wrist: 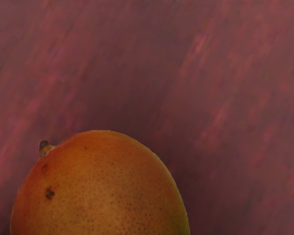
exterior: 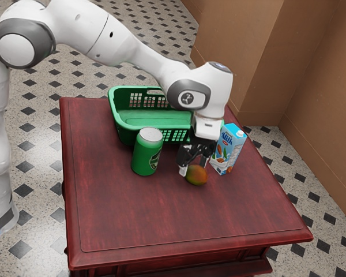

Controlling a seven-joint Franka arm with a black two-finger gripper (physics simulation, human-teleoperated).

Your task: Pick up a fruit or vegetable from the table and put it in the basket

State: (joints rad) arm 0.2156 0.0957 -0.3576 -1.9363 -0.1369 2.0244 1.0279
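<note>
My gripper (exterior: 195, 166) is low over the table, at the orange-and-green mango (exterior: 196, 175). Its fingers stand apart, one beside the mango toward the exterior view's left, the other partly hidden behind. In the wrist view the mango (wrist: 100, 188) lies under the hand, its stem end visible and its lower part cut off. The green basket (exterior: 122, 124) stands behind the gripper on the dark red table (exterior: 144, 216), partly covered by the hand.
A green can (exterior: 146, 154) stands upright in front of the basket, toward the exterior view's left from the gripper. Close to the hand on the other side is an upright milk carton (exterior: 228, 150). The table's front edge (exterior: 190, 258) is nearer the camera.
</note>
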